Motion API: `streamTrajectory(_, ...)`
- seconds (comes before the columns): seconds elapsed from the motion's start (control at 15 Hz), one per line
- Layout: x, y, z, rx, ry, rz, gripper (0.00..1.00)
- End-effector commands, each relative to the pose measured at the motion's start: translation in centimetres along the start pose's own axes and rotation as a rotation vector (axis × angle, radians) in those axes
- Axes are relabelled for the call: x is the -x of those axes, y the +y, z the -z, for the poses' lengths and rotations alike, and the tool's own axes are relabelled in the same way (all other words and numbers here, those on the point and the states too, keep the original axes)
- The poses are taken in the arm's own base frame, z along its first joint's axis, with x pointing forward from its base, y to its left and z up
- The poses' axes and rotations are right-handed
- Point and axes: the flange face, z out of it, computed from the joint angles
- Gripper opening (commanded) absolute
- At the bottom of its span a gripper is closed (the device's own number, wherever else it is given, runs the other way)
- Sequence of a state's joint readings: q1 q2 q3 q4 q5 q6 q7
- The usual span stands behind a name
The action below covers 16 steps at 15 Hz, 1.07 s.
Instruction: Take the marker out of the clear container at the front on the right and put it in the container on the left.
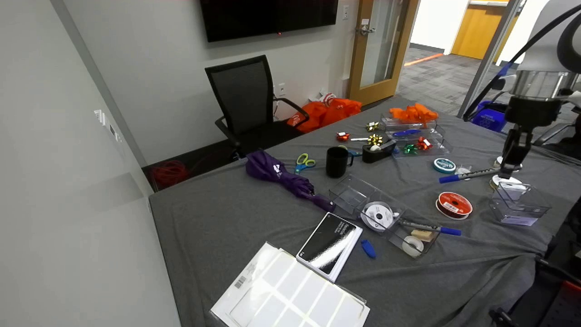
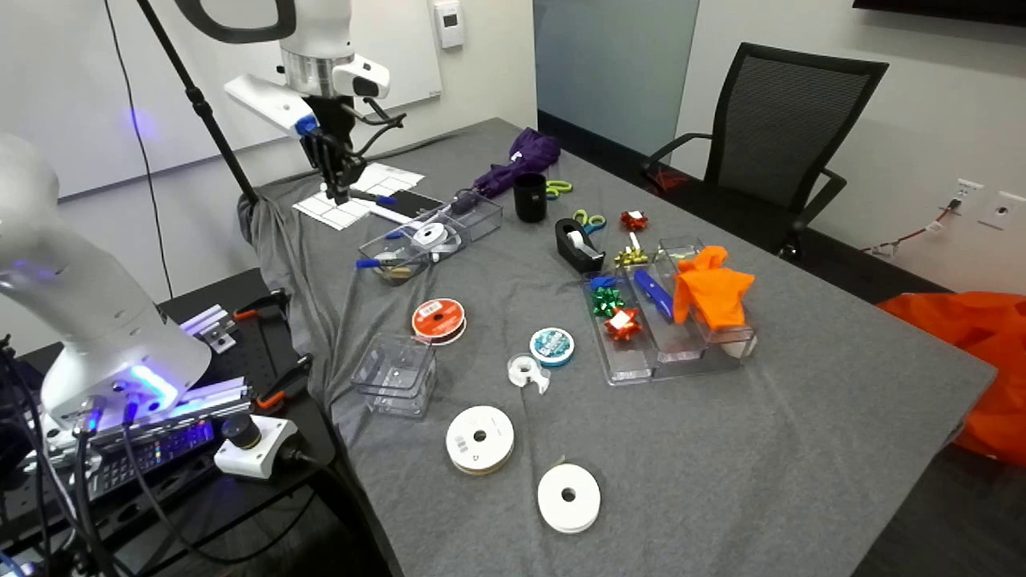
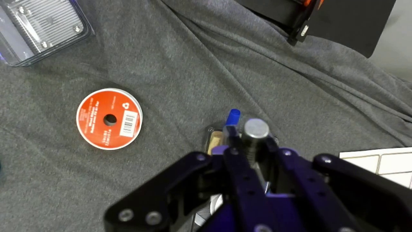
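Observation:
My gripper (image 1: 509, 169) is shut on a marker with a blue cap (image 1: 450, 179) and holds it up above the table. The held marker shows in an exterior view (image 2: 370, 197), and its grey end faces the camera in the wrist view (image 3: 256, 128). Below the gripper (image 3: 250, 140) lies a long clear divided container (image 1: 349, 193), partly hidden by the fingers in the wrist view. A second blue-capped marker (image 1: 429, 227) lies across its near end, beside an eraser-like block and a tape roll. A small clear container (image 2: 393, 373) stands apart; it also shows in the wrist view (image 3: 48, 29).
A red ribbon spool (image 1: 454, 204) lies between the containers. White spools (image 2: 479, 439), a teal tin (image 2: 552, 346) and a tape roll are nearby. A black mug (image 1: 337, 162), tape dispenser (image 1: 379, 152), purple umbrella (image 1: 281, 175), notebook (image 1: 329, 243) and clear tray (image 2: 681, 349) with bows also stand around.

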State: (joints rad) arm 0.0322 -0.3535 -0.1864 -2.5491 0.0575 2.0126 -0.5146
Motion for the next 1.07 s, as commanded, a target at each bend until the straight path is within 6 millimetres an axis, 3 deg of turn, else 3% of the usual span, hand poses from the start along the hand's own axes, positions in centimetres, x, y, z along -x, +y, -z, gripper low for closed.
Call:
streamTrajectory(0.0, 0.0, 0.0, 0.1, 0.000, 0.000, 0.000, 0.17)
streamTrajectory(0.07, -0.1, 0.0, 0.1, 0.001, 0.001, 0.000, 0.04)
streamTrajectory(0.27, -1.4, -1.3, -1.3, 0.033, -0.064, -0.018, 0.04)
streamTrajectory(0.73, -5.3, -6.5, -6.3, 0.079, -0.180, -0.104, 0.04)
streamTrajectory(1.0, -6.8, -7.5, -8.3, 0.098, -0.216, -0.178, 0.04)
